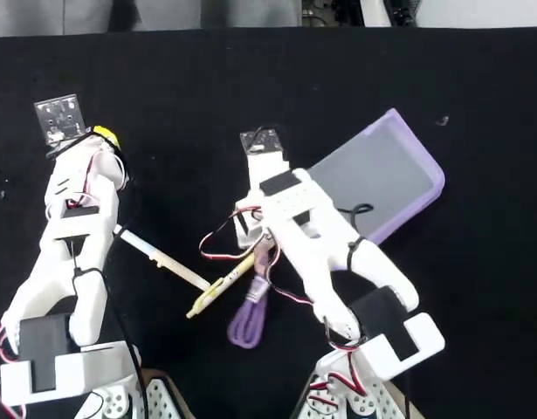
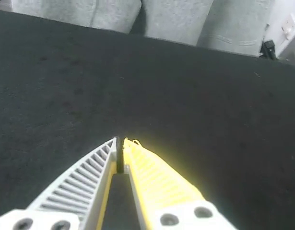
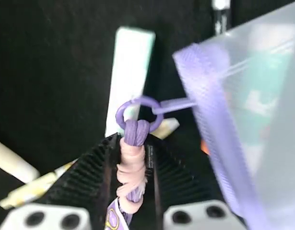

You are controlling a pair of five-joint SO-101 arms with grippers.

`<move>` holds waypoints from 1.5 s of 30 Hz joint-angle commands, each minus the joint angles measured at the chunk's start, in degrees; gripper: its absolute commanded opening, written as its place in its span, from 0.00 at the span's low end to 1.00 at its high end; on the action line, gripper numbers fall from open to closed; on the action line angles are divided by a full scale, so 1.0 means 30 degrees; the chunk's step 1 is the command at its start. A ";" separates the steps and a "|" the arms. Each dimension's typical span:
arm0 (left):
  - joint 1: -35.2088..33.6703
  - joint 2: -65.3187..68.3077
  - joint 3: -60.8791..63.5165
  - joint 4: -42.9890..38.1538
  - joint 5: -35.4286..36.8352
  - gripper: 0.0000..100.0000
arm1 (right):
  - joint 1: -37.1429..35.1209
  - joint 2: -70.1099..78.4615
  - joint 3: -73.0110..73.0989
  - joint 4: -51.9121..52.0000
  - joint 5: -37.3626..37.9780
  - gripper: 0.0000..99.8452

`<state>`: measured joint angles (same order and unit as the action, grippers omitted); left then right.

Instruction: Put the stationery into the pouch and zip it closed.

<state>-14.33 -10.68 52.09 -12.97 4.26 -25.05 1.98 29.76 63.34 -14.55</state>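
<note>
free room ahead of left claw (image 2: 120, 142); crossed pens (image 1: 203, 284), pouch strap (image 1: 248, 319) clutter centre.

The left arm (image 1: 72, 236) is stretched from the lower left corner of the high view toward the upper left, the left gripper (image 2: 119, 143) held with its white and yellow fingers pressed together. The right arm (image 1: 312, 236) is angled from the bottom edge toward the centre, the right gripper (image 3: 131, 142) clamped on a purple pull strap (image 3: 132, 130)

The pouch (image 1: 377, 175) is made of frosted plastic edged in woven tape, the table (image 1: 163, 78) covered in matt cloth.
</note>
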 commanded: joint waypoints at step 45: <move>1.3817 -0.0381 0.1216 -0.0410 0.0059 0.23 | 0.5304 -1.5956 0.1978 0.5304 1.0725 0.01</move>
<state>23.74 -10.68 56.13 -12.97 4.26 -9.93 -43.74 36.62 80.13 17.10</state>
